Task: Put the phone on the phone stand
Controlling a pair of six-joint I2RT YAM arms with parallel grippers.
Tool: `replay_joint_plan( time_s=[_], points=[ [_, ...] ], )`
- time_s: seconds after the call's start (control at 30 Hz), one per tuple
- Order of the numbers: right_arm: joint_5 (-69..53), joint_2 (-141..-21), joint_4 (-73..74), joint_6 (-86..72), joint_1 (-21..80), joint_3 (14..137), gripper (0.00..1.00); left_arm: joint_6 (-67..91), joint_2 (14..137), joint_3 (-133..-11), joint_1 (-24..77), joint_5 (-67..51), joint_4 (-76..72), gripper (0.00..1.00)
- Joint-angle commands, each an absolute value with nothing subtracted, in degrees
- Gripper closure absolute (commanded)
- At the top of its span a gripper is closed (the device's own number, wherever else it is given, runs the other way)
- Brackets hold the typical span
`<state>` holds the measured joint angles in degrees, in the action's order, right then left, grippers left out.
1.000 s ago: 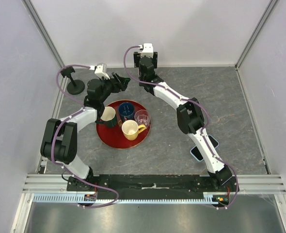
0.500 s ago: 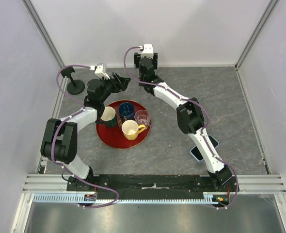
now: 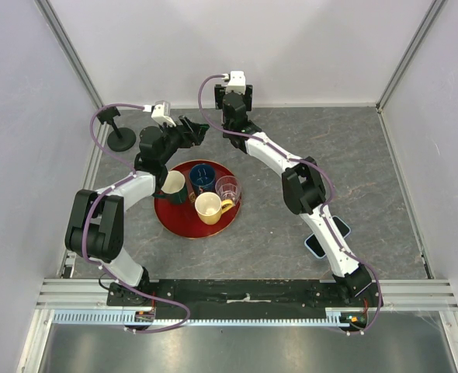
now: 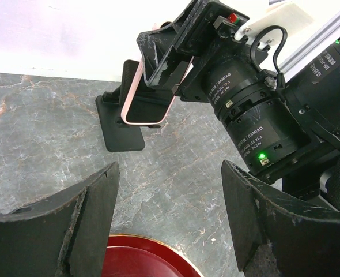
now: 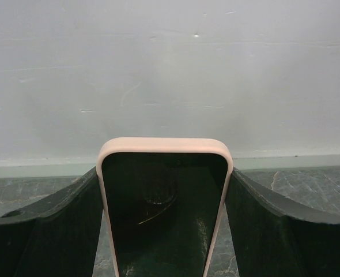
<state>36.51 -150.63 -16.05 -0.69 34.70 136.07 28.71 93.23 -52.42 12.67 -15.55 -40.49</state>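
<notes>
The right hand (image 5: pixel 164 228) is closed on the phone (image 5: pixel 164 202), one finger pressed against each long side of its pink case. The dark screen faces the wrist camera and the rounded top edge points up. In the left wrist view the phone hangs tilted at the far edge of the desk (image 3: pixel 369 155), its lower end just above the flat base of the black phone stand (image 4: pixel 121 124). The stand's upright sits right behind the case. Whether the phone touches the stand cannot be told.

The left hand (image 4: pixel 170 225) is open and holds nothing, its two fingers spread wide above the desk. It is aimed at the phone and the stand from just beside them.

Below the left hand lies a red tray (image 3: pixel 167 221). It carries a dark cup (image 3: pixel 172 185), a blue cup (image 3: pixel 202 177), a clear glass (image 3: pixel 227 188) and a yellow cup (image 3: pixel 209 207).

A black post on a round foot (image 3: pixel 120 137) stands at the far left of the desk. A second phone (image 3: pixel 314 247) lies flat near the base of the right arm, partly hidden under it.
</notes>
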Motion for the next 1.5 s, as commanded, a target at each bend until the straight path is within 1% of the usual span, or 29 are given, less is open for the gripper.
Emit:
replay_joint_plan(
  time_s=[0.0, 0.13, 0.27, 0.73, 0.77, 1.13, 1.17, 1.23, 1.27, 1.3, 1.33, 1.4, 1.43, 1.47],
  points=[
    [36.47, -151.70, -18.81, -1.14, 34.81, 139.39, 0.69, 29.62, 93.69, -52.47, 12.66, -16.00, -43.68, 0.23],
    [37.00, -151.88, -18.72, -0.97, 34.80, 139.31, 0.65, 29.79, 93.87, -52.56, 12.74, -16.00, -43.59, 0.23],
    [36.65, -152.05, -19.34, -1.32, 34.80, 138.34, 0.57, 29.97, 93.95, -52.65, 12.66, -15.91, -43.42, 0.23],
    [34.63, -153.54, -19.34, -3.86, 34.10, 138.16, 0.48, 29.97, 94.04, -52.73, 12.74, -15.73, -43.15, 0.23],
    [34.45, -153.63, -19.34, -3.95, 34.10, 138.16, 0.45, 29.97, 94.13, -52.73, 12.74, -15.82, -43.15, 0.23],
    [31.55, -153.02, -19.60, -3.60, 33.93, 137.02, 0.31, 30.06, 94.04, -52.73, 12.74, -15.82, -43.15, 0.23],
    [31.47, -153.02, -19.60, -3.52, 33.93, 136.93, 0.27, 29.97, 94.04, -52.73, 12.66, -15.82, -43.24, 0.23],
    [31.46, -152.84, -19.43, -3.34, 33.93, 136.85, 0.23, 30.06, 94.04, -52.73, 12.74, -15.82, -43.15, 0.23],
    [31.38, -152.75, -19.34, -3.34, 34.01, 136.85, 0.18, 29.97, 94.13, -52.73, 12.66, -15.73, -43.15, 0.23],
    [31.38, -152.75, -19.16, -3.08, 33.93, 136.85, 0.15, 30.06, 94.13, -52.73, 12.74, -15.73, -43.15, 0.23],
    [31.12, -152.67, -19.07, -2.90, 33.93, 136.85, 0.10, 30.06, 94.04, -52.73, 12.74, -15.82, -43.24, 0.23],
    [31.11, -152.67, -18.99, -2.29, 34.01, 136.85, 0.06, 30.15, 94.04, -52.65, 12.66, -15.91, -43.24, 0.23],
    [31.20, -152.49, -18.81, -2.20, 34.01, 136.76, 0.02, 30.15, 94.04, -52.65, 12.74, -15.91, -43.24, 0.23],
    [31.20, -152.58, -18.81, -2.11, 33.93, 136.76, 0.02, 30.06, 94.04, -52.65, 12.74, -15.82, -43.24, 0.23]
  ],
)
